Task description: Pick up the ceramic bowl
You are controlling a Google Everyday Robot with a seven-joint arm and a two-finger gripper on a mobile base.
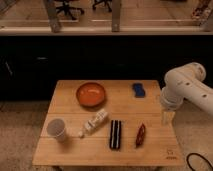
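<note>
The ceramic bowl [91, 94] is round, shallow and orange-brown, and rests upright on the far middle of the wooden table [70, 152]. My white arm reaches in from the right. Its gripper [167, 118] hangs pointing down over the table's right edge, well to the right of the bowl and a little nearer the front. The gripper is open with nothing between its fingers.
A white paper cup [56, 129] stands front left. A small white bottle [94, 122] lies in the middle, with a black bar [115, 134] and a reddish-brown packet [141, 135] in front. A blue object [139, 90] lies between bowl and arm. A dark counter runs behind.
</note>
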